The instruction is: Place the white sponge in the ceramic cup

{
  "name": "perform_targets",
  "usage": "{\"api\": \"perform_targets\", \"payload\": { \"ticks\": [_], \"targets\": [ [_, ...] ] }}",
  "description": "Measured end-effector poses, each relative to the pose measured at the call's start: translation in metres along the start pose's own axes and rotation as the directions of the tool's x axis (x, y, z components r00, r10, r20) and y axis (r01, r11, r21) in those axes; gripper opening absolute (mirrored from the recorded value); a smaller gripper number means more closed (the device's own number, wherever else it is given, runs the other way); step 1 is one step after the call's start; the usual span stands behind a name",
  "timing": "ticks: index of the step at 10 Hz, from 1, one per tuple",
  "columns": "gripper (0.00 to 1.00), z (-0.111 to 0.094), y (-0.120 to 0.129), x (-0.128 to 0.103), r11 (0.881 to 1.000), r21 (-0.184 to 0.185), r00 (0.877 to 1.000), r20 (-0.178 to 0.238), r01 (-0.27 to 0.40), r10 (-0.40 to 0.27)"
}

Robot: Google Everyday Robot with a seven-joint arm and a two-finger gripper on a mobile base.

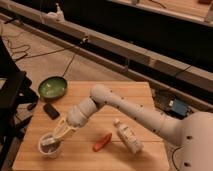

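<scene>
The ceramic cup [50, 148] is small, round and white, and stands near the front left corner of the wooden table [135, 97]. My gripper [51, 140] reaches down from the right, with its tips at the cup's mouth. It is opening around the white sponge [48, 142], a pale block just inside the rim and partly hidden by the cup wall and the fingers [61, 131].
A green bowl [52, 88] sits at the table's back left. A dark flat object [50, 110] lies below it. A red-orange item [103, 141] and a white labelled bottle [127, 136] lie at the front middle. A black chair [12, 100] stands left of the table.
</scene>
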Motion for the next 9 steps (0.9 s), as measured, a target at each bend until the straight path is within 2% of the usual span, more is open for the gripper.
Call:
{"api": "perform_targets", "payload": {
  "ticks": [2,6,9],
  "targets": [
    [0.65,0.004,-0.003,-0.005,1.000,-0.017,1.000,-0.009,0.010,-0.010],
    [0.65,0.008,-0.006,-0.016,0.999,-0.044,0.999,-0.014,0.030,-0.031],
    [0.65,0.008,-0.007,-0.021,0.998,-0.047,0.999,-0.004,0.040,-0.040]
  ]
}}
